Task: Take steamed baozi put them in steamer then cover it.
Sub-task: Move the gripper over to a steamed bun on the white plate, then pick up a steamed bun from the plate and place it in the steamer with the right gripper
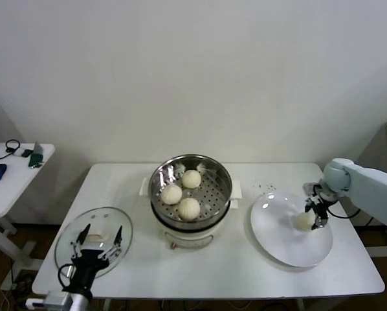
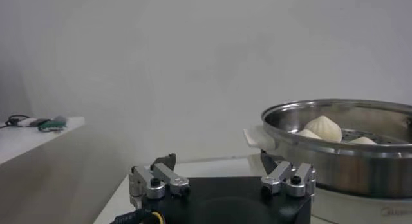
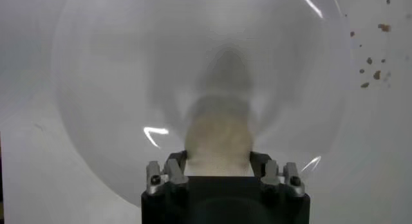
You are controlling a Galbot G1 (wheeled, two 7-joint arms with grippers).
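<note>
Left claw (image 1: 99, 248) is seen nearest, spread wide and empty over the cover (image 1: 83, 228) at the surface's (image 1: 232, 272) front left.

One baozi (image 1: 305, 221) on the white plate (image 1: 281, 243) is bracketed by the right claw (image 1: 315, 217), fingers at either side; a firm pinch cannot be confirmed. Four baozi are counted: three in the steamer (image 1: 191, 192), one on the plate. One cover, one steamer, one plate.

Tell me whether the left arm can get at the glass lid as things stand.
Probably yes. The left pincer hangs open well above the lid, which lies flat at the table's front left corner with nothing on it; the pot stands clear to the side.
</note>
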